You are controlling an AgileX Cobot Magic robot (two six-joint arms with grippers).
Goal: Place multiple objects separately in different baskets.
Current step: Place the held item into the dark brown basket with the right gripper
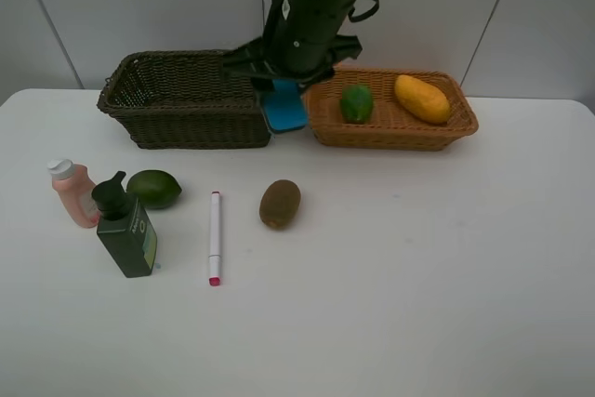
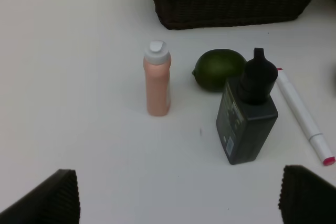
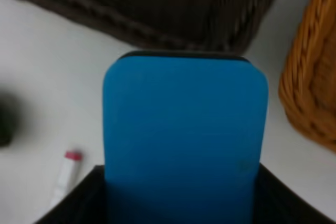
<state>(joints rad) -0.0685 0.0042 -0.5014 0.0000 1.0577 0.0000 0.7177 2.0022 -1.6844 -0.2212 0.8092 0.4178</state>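
High cam: right hand (image 1: 282, 90) clamps the blue eraser (image 1: 285, 113) over the gap between the dark basket (image 1: 186, 127) and tan basket (image 1: 390, 134). Left wrist cam: left hand (image 2: 178, 198) is wide open above the bench (image 2: 79, 129), with the pink bottle (image 2: 157, 85) just ahead. Right wrist cam: blue eraser sits squeezed in the jaws.

A flat, round-cornered blue eraser block (image 3: 185, 140) filled the middle, clamped between the dark fingers (image 3: 76, 203) of the right gripper (image 3: 178, 200). Beyond it stood a dark brown wicker basket (image 3: 173, 9) and, just beside that, a light orange-tan wicker basket (image 3: 310, 87), with a strip of white table (image 3: 47, 77) between them. A white marker with a pink tip (image 3: 65, 174) lay on the table.
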